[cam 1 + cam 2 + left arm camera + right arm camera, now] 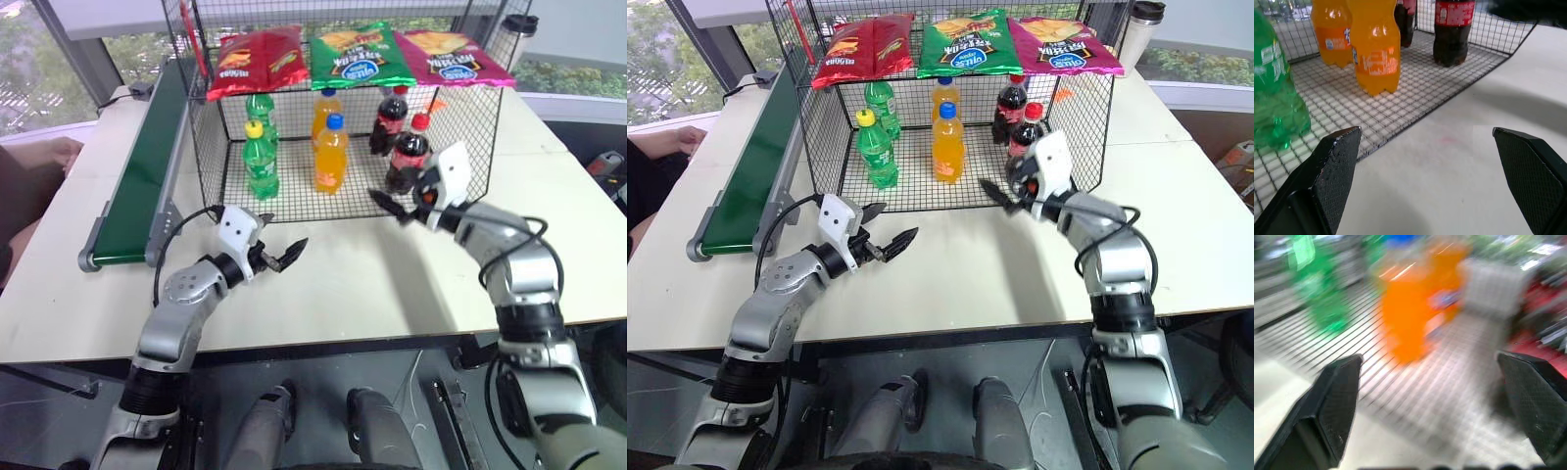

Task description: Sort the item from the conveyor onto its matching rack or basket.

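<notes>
Left gripper (pixel 279 253) hovers over bare white table (pixel 343 284), nearest the head camera, jaws spread wide with nothing between them. Its wrist view shows both black fingers (pixel 1334 166) far apart above the tabletop, aimed at the open front of the black wire cage (pixel 211 147).

Right gripper (pixel 397 208) hangs just in front of the cage's open side, near its right front corner. Jaws wide apart, empty. Its wrist view is smeared: an orange bottle and green shapes read as streaks, and a red patch at the edge cannot be identified.

Cola bottles: two stand on the cage's grid floor at the right. Front cola bottle (pixel 408 157) has a red cap and a red label; in the left eye view the right gripper's white housing covers part of its lower right side. Rear cola bottle (pixel 388 117) is partly behind the front one. In the left wrist view the front cola's cap is cut off by the frame edge.

Two orange soda bottles (pixel 331 155) stand mid-cage and two green soda bottles (pixel 261 160) at the left, one behind another in each pair. Three crisp bags (pixel 355 54) lie on the mesh top: red, green, magenta.

Conveyor (pixel 147 171) runs along the cage's left side; its dark-green belt carries nothing where visible, and its far end is visible near the window.
</notes>
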### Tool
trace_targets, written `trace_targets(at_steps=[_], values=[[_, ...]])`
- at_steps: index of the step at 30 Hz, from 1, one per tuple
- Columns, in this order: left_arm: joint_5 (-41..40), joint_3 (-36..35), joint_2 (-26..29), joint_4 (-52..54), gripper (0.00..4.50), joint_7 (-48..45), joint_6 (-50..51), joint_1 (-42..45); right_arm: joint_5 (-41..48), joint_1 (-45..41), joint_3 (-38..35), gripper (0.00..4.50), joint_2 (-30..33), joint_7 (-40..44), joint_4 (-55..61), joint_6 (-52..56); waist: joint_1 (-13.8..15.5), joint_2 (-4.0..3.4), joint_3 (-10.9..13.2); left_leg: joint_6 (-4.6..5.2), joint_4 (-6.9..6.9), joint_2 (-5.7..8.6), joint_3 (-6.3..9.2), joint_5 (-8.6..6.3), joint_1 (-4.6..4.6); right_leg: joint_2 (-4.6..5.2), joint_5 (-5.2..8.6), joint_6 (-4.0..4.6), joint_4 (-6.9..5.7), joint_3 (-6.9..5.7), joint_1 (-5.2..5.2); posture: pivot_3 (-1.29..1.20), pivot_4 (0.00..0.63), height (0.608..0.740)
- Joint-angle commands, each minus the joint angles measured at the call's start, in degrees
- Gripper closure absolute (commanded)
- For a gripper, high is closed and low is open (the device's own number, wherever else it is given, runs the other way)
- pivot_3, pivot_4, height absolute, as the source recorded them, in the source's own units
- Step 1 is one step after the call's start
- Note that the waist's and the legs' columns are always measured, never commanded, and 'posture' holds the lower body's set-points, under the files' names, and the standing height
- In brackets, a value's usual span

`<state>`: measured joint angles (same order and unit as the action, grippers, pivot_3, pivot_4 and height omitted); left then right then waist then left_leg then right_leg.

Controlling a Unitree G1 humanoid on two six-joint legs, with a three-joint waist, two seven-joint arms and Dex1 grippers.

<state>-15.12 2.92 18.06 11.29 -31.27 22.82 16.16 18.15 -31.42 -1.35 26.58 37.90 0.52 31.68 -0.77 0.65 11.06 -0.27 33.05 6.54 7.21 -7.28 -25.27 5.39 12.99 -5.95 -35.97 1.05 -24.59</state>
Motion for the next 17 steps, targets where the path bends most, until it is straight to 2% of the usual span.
trace_targets(at_steps=[1, 7, 13, 17], values=[[0.06, 0.31, 0.07, 1.47, 0.00, -0.28, -1.50, -0.43, 3.66, 4.76, 3.59, 0.02, 1.15, 4.79, 9.06, 3.92, 0.03, 0.00, 0.00, -0.05, 0.01, 0.00, 0.00, -0.03, 0.00, 0.08, 0.00, 0.00, 0.00, 0.00, 0.02, 0.00, 0.150, 0.738], [-0.03, 1.15, 0.49, 2.02, 0.00, -1.17, -1.17, -2.70, 3.97, 9.62, 5.37, 0.02, -1.61, 3.90, 9.57, 3.88, 0.07, 0.03, -0.02, -0.08, 0.06, 0.00, -0.01, -0.05, 0.00, 0.13, 0.00, 0.00, 0.01, -0.01, 0.04, 0.00, 0.150, 0.738], [-1.46, 0.82, 0.68, 3.64, 0.00, -1.91, 0.88, -4.72, 4.49, 9.73, 3.98, 0.02, -3.56, 2.79, 8.00, 3.55, 0.08, 0.03, -0.02, -0.09, 0.05, 0.00, -0.01, -0.06, 0.00, 0.13, 0.01, 0.00, 0.03, -0.02, 0.03, 0.00, 0.150, 0.738], [0.39, 1.19, 1.38, 2.94, 0.00, -1.71, -1.49, -5.52, 4.22, 9.04, 3.80, 0.02, -3.70, 2.53, 7.18, 3.14, 0.10, 0.03, -0.02, -0.09, 0.05, 0.00, 0.00, -0.06, -0.01, 0.13, 0.01, 0.00, 0.03, -0.03, 0.04, 0.00, 0.150, 0.738]])
